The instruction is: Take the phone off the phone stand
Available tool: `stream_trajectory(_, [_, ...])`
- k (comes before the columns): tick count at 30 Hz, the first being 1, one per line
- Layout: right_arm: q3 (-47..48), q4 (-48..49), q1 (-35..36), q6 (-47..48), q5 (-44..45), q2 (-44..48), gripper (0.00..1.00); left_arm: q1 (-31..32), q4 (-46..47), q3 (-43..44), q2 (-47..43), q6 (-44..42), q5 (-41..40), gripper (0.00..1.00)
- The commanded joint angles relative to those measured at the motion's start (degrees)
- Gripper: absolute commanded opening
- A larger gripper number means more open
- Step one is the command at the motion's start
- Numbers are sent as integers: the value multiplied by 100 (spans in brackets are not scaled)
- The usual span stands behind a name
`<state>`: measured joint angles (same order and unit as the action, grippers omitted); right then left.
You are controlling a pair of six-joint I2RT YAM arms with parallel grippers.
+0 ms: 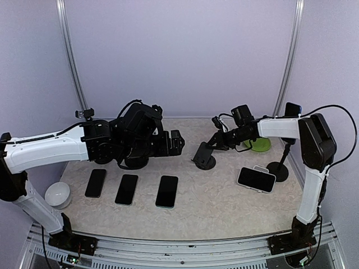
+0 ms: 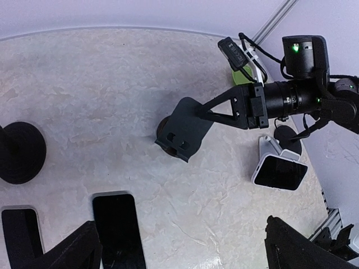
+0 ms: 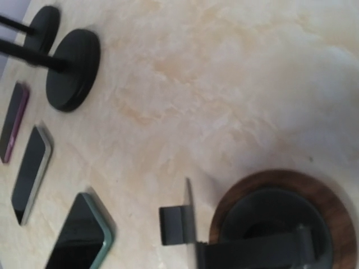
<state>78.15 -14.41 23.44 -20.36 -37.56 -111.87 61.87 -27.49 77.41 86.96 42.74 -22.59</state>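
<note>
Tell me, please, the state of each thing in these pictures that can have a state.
Left gripper: open, holds nothing.
Right gripper: fingers at the top edge of the middle stand, grip unclear.
Middle stand: upright, no phone visible on it.
Three flat phones: lying on the table, screens dark.
Propped phone: leaning on a white stand, screen dark.
White bowl: upright.

You have nothing to read here: no lettering, brand, number or sign can be made out. The three flat dark-screened phones (image 1: 127, 189) lying in a row show only black glass. The black round-based phone stand (image 1: 204, 162) is too small and blurred to show any marking.
</note>
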Motion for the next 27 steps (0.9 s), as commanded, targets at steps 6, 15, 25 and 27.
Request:
stream_trajectory(6, [542, -29, -38, 305, -642, -504, 0, -30, -43, 171, -419, -252, -272, 99])
stream_trajectory(15, [1124, 136, -21, 450, -1482, -775, 0, -215, -109, 140, -677, -328, -299, 99])
stream_trajectory(25, [2282, -345, 371, 614, -1646, -1345, 0, -355, -59, 122, -682, -389, -228, 99])
stream_trajectory(27, [2579, -558, 478, 752, -1650, -1524, 0, -372, -49, 117, -675, -382, -217, 99])
